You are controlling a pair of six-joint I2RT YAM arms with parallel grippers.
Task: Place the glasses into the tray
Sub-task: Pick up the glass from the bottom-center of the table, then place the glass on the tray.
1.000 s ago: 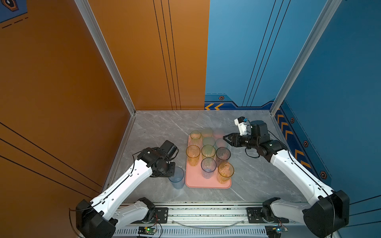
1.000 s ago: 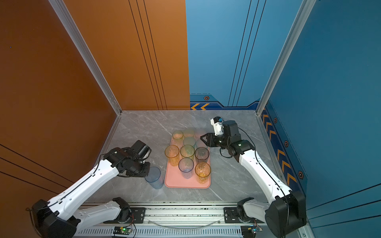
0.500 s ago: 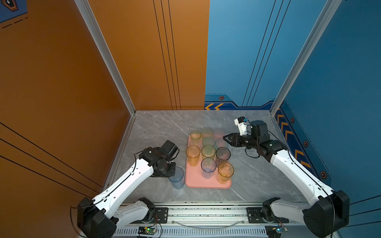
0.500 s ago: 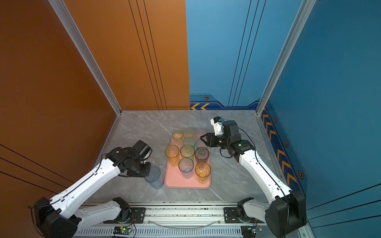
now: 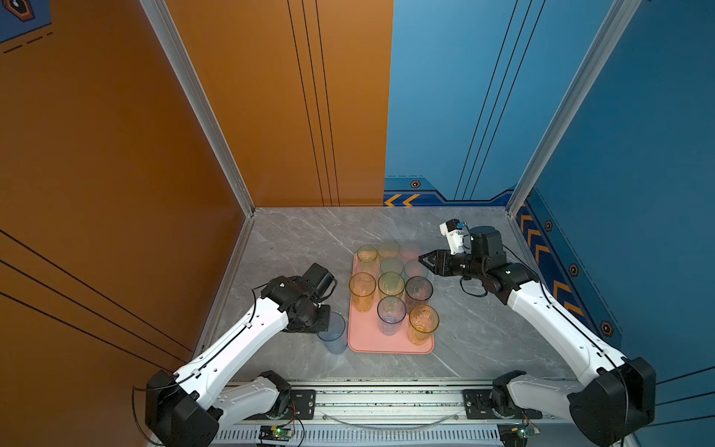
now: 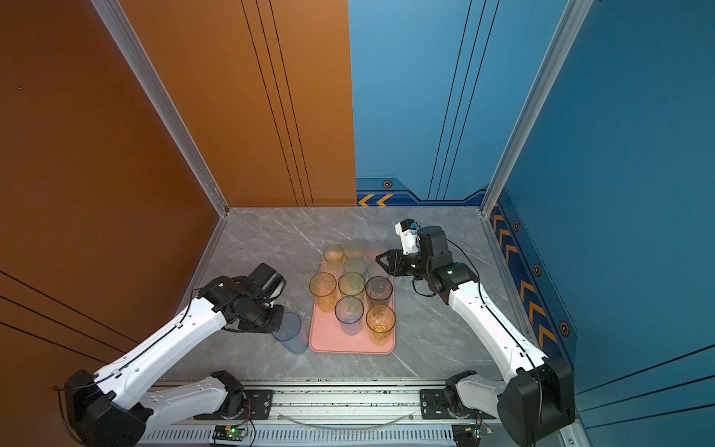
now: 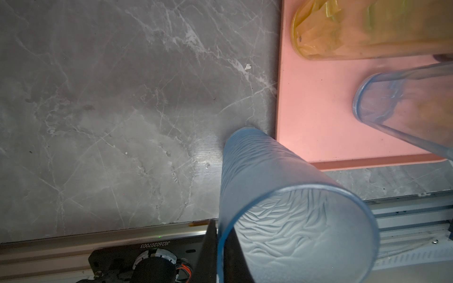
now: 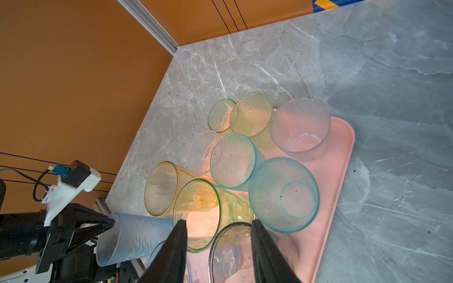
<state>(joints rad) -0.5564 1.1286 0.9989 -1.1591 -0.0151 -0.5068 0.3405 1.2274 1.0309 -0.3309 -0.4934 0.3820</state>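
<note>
A frosted blue glass (image 5: 333, 336) stands upright just outside the near left corner of a salmon-pink tray (image 5: 363, 342), close beside its rim. From here I cannot tell whether its base rests on the grey marble table (image 5: 483, 329) or hangs just above it. The left gripper (image 5: 322, 320) is clamped on the wall of this glass at the rim; in the left wrist view one dark finger (image 7: 208, 245) lies against the outside, and the other shows as a shadow through the frosted side. On the tray, roughly eleven other glasses (image 5: 390, 284) stand upright and close together, filling the far end and the middle in rows. They are tinted yellow, green, teal, pinkish, grey and amber. Nearest the front, an amber glass (image 5: 423, 321) stands by the right rim next to a clear, blue-rimmed one (image 5: 391, 311), and the tray's near left part is bare. The right gripper (image 5: 422, 258) hovers over the far right side of the tray, above the glasses there, pointing toward the middle. Its jaws are parted with nothing between them. In the right wrist view the two black fingers (image 8: 176, 245) frame the glasses below.
</note>
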